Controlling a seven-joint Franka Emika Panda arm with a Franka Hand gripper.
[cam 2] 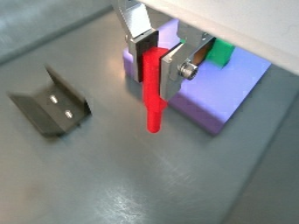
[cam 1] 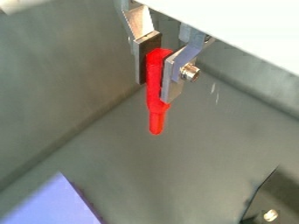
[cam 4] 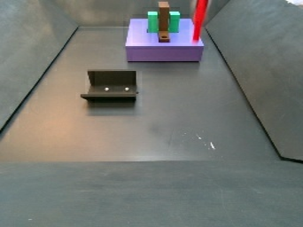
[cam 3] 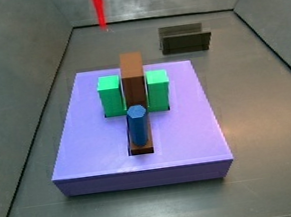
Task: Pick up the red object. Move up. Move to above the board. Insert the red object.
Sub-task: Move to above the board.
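Note:
My gripper (cam 1: 158,74) is shut on the red object (cam 1: 155,105), a thin red peg hanging upright between the silver fingers, high above the floor; both show in the second wrist view too, gripper (cam 2: 158,74) and peg (cam 2: 152,105). In both side views only the peg's lower part shows at the top edge (cam 3: 99,6) (cam 4: 201,13); the gripper itself is out of frame. The lavender board (cam 3: 191,125) lies on the floor, apart from the peg, with a brown strip (cam 3: 133,77), two green blocks (cam 3: 111,95) and a blue peg (cam 3: 137,127). It also appears in other views (cam 2: 222,96) (cam 4: 142,49).
The dark fixture (cam 4: 110,86) stands on the grey floor away from the board, also seen in a wrist view (cam 2: 52,109) and a side view (cam 3: 184,39). Sloping grey walls (cam 4: 35,80) enclose the floor.

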